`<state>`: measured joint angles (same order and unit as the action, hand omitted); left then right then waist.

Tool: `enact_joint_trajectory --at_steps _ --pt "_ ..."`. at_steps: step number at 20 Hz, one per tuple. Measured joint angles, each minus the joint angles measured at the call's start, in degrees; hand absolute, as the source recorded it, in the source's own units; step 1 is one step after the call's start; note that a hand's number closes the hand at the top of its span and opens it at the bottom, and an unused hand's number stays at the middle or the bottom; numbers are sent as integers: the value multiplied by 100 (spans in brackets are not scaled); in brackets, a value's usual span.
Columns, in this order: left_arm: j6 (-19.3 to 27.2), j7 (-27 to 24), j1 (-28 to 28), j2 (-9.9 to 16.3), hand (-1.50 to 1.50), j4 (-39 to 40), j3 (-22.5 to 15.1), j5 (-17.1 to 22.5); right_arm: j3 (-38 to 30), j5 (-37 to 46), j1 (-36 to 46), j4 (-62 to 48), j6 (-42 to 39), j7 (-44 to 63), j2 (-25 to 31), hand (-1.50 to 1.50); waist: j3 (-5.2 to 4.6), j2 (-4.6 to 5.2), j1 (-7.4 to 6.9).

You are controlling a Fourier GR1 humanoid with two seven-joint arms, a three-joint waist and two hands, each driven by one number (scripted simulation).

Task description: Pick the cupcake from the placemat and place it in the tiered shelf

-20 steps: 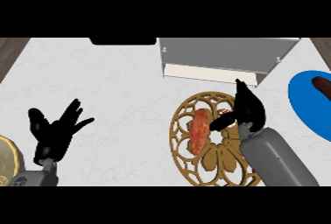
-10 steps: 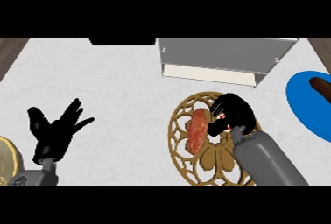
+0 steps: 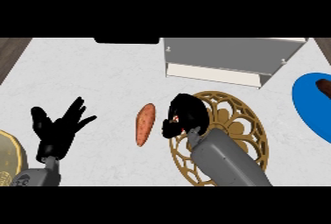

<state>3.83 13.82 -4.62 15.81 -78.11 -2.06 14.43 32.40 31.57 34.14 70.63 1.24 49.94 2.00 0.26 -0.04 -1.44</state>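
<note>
My right hand [image 3: 188,114] hangs over the left rim of the round gold lattice placemat [image 3: 236,131], fingers curled. A small red and white bit of the cupcake [image 3: 176,118] shows between the fingers; the rest is hidden by the hand. The grey and white tiered shelf [image 3: 226,61] stands at the back, beyond the mat. My left hand [image 3: 59,127] rests open at the lower left, fingers spread upward.
An orange elongated vegetable [image 3: 145,124] lies on the white counter just left of the placemat. A blue plate [image 3: 309,107] with a brown item [image 3: 324,85] sits at the right edge. A gold round object [image 3: 9,157] shows at the lower left corner.
My right hand moved left across the mat and curled its fingers. The orange vegetable, earlier on the placemat, now lies off it to the left. The left hand has not moved.
</note>
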Motion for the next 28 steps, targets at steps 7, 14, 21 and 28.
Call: enact_joint_trajectory --at_steps 7,14,21,28 --pt "36 66 109 -39 0 -97 12 -28 505 168 895 647 716 493 -156 150 4 -35 51" --pt "-3 73 161 46 0 -20 157 -4 51 952 1974 1713 429 1245 -127 150 3 -74 184" --pt "17 58 218 8 0 -70 191 -28 -904 1171 2836 2270 -214 1564 123 150 6 -77 212" --pt "84 141 260 -73 0 -254 112 -110 -2020 1078 3724 1797 -650 1478 446 150 -2 -51 155"
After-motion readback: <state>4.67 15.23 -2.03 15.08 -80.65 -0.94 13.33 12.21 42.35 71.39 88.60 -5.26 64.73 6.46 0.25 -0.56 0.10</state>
